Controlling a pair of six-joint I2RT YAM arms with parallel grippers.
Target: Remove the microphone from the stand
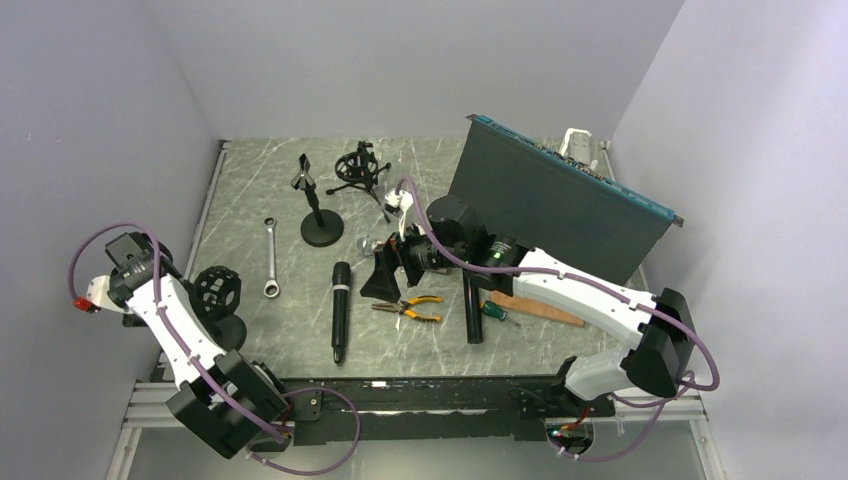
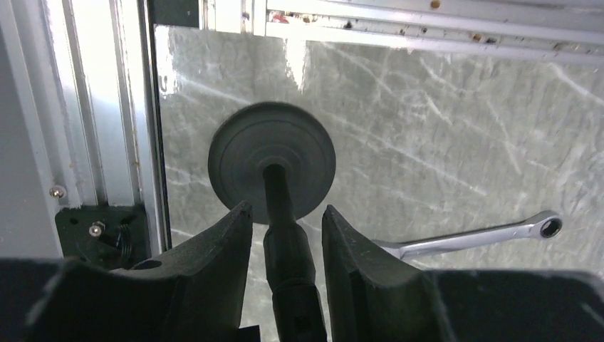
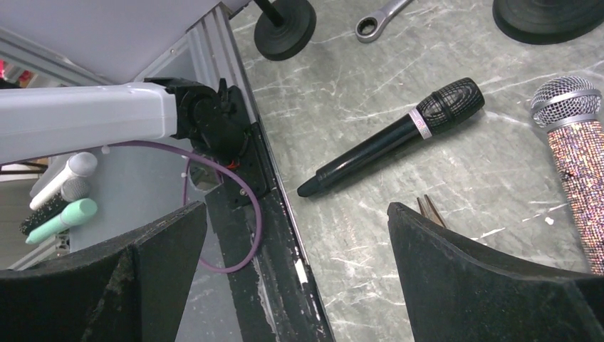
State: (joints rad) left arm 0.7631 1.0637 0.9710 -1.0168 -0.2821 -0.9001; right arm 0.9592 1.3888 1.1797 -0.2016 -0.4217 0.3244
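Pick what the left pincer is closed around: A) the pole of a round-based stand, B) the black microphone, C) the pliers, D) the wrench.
A: the left wrist view shows the left pincer straddling the stand pole above its round base, the wrench lying apart.

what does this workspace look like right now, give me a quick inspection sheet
surface: grey marbled table top, bare between items
job's things: stand on its base at the left edge; black open-cage microphone holder on top, empty
clutter: black microphone, glitter microphone, wrench, pliers, screwdriver, second stand, small tripod
grippers: left gripper shut on the stand's pole; right gripper open, holding nothing
cables: purple cable looped along each arm
surroundings: grey walls; dark panel standing at back right
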